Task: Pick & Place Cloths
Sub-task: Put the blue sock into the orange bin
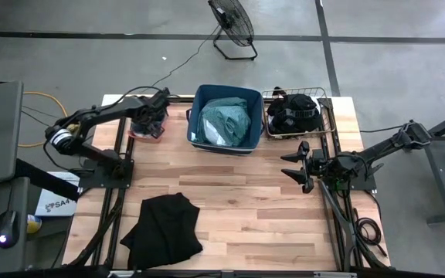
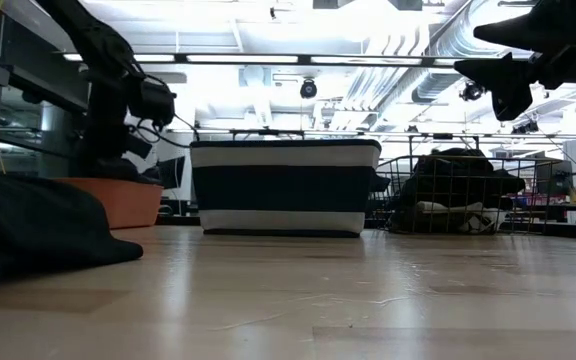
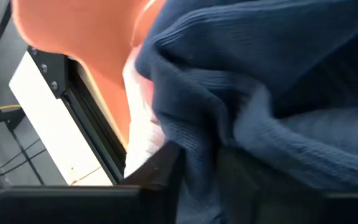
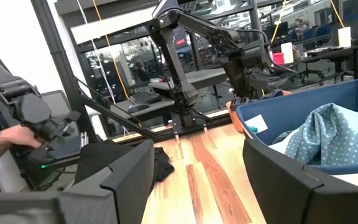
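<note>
My left gripper [image 1: 150,123] hangs steeply down into the orange bin [image 1: 144,134] at the table's far left. In the left wrist view a dark blue ribbed cloth [image 3: 260,93] fills most of the picture and bunches right around the gripper, next to a white-pink cloth [image 3: 143,124] and the bin's orange wall [image 3: 73,37]. A black cloth [image 1: 163,228] lies flat on the table near the front left. My right gripper [image 1: 300,164] waits open above the table's right side, holding nothing.
The navy bin [image 1: 199,116] at the far middle holds a teal dotted cloth [image 1: 226,120]. A wire basket [image 1: 332,123] at the far right holds a black cloth [image 1: 293,112]. Bare wood lies between the bins and the front edge. A person's hand [image 4: 8,140] shows beyond the table.
</note>
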Action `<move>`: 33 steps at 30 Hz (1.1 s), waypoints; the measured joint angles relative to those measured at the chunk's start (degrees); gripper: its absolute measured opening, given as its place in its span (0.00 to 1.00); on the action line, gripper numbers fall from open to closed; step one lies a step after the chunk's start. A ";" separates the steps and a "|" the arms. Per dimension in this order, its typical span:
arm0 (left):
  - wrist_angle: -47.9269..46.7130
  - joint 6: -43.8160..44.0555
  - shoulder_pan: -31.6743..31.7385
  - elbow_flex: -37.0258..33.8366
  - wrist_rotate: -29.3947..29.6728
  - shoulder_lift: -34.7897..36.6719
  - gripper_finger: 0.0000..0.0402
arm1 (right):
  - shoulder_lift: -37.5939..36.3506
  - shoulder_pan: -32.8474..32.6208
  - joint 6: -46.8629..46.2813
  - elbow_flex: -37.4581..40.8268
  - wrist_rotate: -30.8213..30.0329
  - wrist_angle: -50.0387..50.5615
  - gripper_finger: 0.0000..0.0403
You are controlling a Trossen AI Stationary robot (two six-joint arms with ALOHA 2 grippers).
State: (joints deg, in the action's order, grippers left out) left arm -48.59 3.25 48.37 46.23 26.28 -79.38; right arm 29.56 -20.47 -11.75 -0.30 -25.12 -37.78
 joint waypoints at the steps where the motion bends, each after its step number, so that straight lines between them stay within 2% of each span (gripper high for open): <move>1: -0.04 -0.08 0.01 -0.01 -0.07 0.72 0.26 | 0.00 0.02 0.00 0.00 0.00 0.00 0.59; 8: -1.31 -1.46 -0.01 -0.06 -1.92 7.27 0.43 | 0.00 0.00 0.00 0.00 0.00 -0.02 0.59; 17: -1.50 -1.27 -0.01 0.59 -2.33 14.96 0.46 | 0.00 0.00 0.00 0.00 0.00 -0.04 0.59; 20: -0.29 -1.32 -0.01 2.19 -6.55 16.33 0.46 | 0.00 0.00 0.00 0.00 0.00 -0.04 0.59; 25: 8.23 -1.53 -0.05 3.46 -20.17 16.75 0.46 | 0.00 0.00 0.00 0.00 0.00 -0.07 0.59; 26: 9.61 -1.57 -0.05 3.48 -21.39 16.60 0.46 | 0.00 0.00 0.00 0.00 0.00 -0.07 0.59; 33: 14.13 -1.26 -0.03 3.49 -20.84 12.03 0.46 | 0.00 0.02 0.02 0.00 0.00 -0.07 0.59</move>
State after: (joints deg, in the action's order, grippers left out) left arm -34.45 1.99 48.34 49.71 5.44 -67.35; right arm 29.56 -20.45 -11.73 -0.30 -25.12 -37.85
